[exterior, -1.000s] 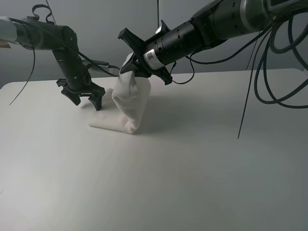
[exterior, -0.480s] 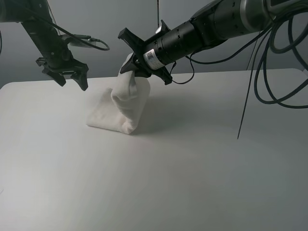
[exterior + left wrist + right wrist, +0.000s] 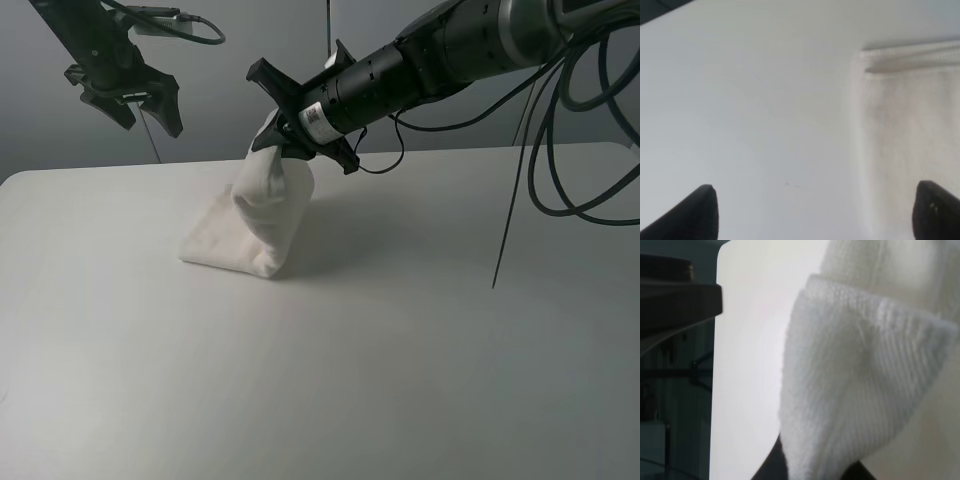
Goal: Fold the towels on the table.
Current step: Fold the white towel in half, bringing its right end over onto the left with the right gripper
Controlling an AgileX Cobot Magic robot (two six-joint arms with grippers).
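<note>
The towel is white terry cloth, bunched into a soft upright cone. One corner is drawn up to a peak and the lower part spreads flat on the white table. The right claw is clamped on that peak, jaws closed tight on the cloth. The rest of the towel hangs directly below this claw, then slopes out beneath it toward the left claw's side, where the bottom layer lies flat on the tabletop.

The left claw hangs high in the air with its jaws spread wide and nothing between them. The towel lies well below it, off toward the right claw and well apart from its tips.

Only the high view shows both arms and the towel's whole tented shape. The left wrist view looks down past two dark fingertips set far apart. Bare table lies under most of the gap between them. The flat part of the towel lies under one side, with a thicker ridge along one of its edges.

The right wrist view brings the towel up close, so the looped weave is clear just ahead of the claw. Only slivers of the dark fingers show at the cloth's base.
</note>
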